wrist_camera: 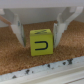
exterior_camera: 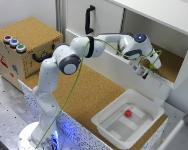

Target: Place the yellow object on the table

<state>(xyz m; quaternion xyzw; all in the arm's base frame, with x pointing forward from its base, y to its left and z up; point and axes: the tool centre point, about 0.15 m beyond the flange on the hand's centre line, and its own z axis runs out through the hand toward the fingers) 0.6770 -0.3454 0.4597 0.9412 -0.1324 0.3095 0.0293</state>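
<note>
On my wrist feed the yellow object sits dead centre, a small cube with a dark U-shaped mark on the face toward the camera. The gripper straddles it: one finger stands at the cube's 9 o'clock and the other at its 3 o'clock, jaws spread a little wider than the cube. A thin gap shows on the 9 o'clock side; on the 3 o'clock side I cannot tell whether the pad touches. The cube rests on a cork surface, with a pale speckled strip running along the near edge. In the exterior view the arm reaches from its base across to the white cabinet, and its hand is at the cabinet's open mouth, over the cork floor inside. The cube itself is too small to pick out there. At 6 o'clock from the hand, on the table, a white tray holds a small red block. A cork-covered box with coloured buttons stands well apart, toward 9 o'clock.
</note>
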